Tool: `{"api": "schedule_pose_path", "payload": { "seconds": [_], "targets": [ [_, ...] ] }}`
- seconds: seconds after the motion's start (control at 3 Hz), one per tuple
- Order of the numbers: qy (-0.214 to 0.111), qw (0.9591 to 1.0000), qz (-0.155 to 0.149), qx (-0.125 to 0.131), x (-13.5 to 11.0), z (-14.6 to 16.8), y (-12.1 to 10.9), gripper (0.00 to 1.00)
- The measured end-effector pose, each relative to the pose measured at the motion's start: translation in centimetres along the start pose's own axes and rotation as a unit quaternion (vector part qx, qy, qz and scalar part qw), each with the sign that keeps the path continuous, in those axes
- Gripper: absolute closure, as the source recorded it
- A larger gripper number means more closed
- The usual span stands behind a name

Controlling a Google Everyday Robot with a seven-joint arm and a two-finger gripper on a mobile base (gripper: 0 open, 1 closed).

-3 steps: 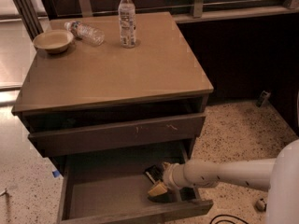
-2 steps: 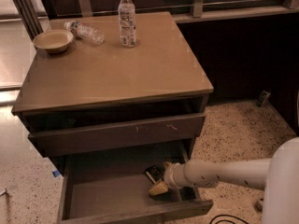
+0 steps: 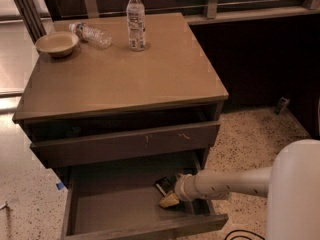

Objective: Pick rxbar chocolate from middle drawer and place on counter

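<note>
A: Logging gripper low inside the middle drawer, right half, close to its front rim. Apart or together?

B: Cannot tell. Noting rxbar chocolate just behind, toward the drawer's back right; touching or only beside, unclear. Judged not lifted yet.

A: Hazards from here?

B: Could shove the bar deeper toward the drawer's back wall by closing off-centre. Could catch one corner only, then drop it on the way up. Could snag the scratched drawer front just above the drawer during the lift.

A: And at the table, over the drawer?

B: Best set down near the front edge, well away from the upright bottle at the far side; easily toppled.
</note>
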State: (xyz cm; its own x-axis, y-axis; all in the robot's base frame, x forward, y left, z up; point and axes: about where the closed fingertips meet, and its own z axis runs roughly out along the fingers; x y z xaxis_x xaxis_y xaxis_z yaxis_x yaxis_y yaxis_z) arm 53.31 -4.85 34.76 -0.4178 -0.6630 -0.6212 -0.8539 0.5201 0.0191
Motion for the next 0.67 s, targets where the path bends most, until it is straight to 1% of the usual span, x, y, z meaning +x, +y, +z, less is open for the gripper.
{"api": "schedule_pose_path", "payload": {
  "seconds": [0.33,0.67],
  "targets": [
    [0.007,1.0000,0.004,-0.001,0.37,0.45,-0.15,0.25],
    [0.011,0.9999,0.008,-0.002,0.48,0.50,-0.20,0.39]
  ]
}}
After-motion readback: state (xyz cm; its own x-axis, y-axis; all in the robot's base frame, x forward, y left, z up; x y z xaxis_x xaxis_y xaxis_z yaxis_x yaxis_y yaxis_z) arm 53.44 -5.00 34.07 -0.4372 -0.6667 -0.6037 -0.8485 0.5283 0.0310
